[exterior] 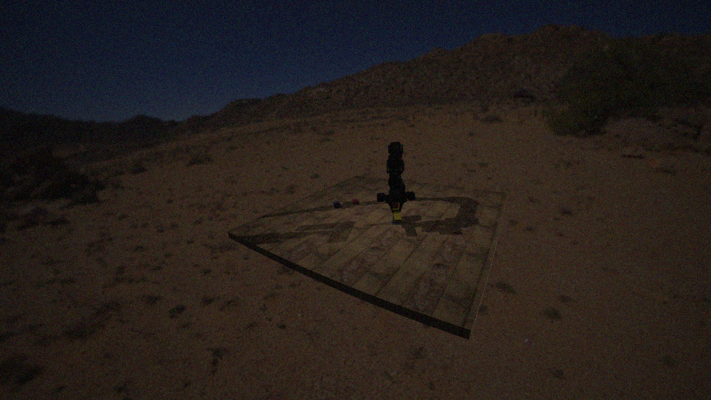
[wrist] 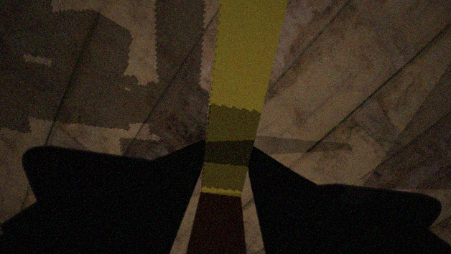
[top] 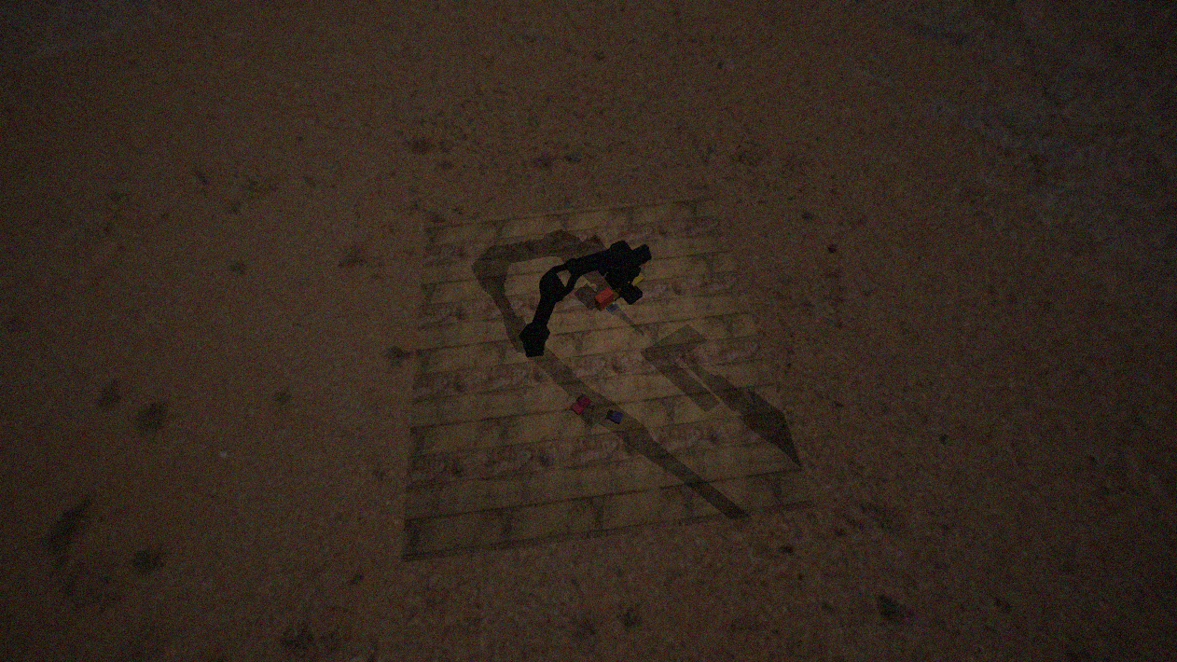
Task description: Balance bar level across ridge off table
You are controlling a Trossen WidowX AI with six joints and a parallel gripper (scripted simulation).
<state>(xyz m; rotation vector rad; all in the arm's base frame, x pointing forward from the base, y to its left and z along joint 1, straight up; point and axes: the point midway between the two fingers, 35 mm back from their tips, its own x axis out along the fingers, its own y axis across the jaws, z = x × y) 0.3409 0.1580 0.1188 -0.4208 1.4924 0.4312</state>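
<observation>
My gripper (wrist: 227,148) (exterior: 396,208) is shut on the bar (wrist: 248,54) (exterior: 397,217) (top: 603,297), which is yellow at one end and red at the other. The fingers grip it across its yellow part, near the red part. The small blue ridge (top: 612,308) shows beside the red end in the top view. In the wrist view the ridge is hidden, and in the exterior view it is mostly hidden behind the bar. The bar is over or close above the ridge; whether they touch, and whether the bar is exactly level, I cannot tell.
A magenta block (top: 581,404) (exterior: 355,201) and a small blue block (top: 615,417) (exterior: 336,204) lie apart from the ridge on the plank-patterned table (top: 485,493) (exterior: 387,268). Shadows of the arm fall across the table. The light is dim.
</observation>
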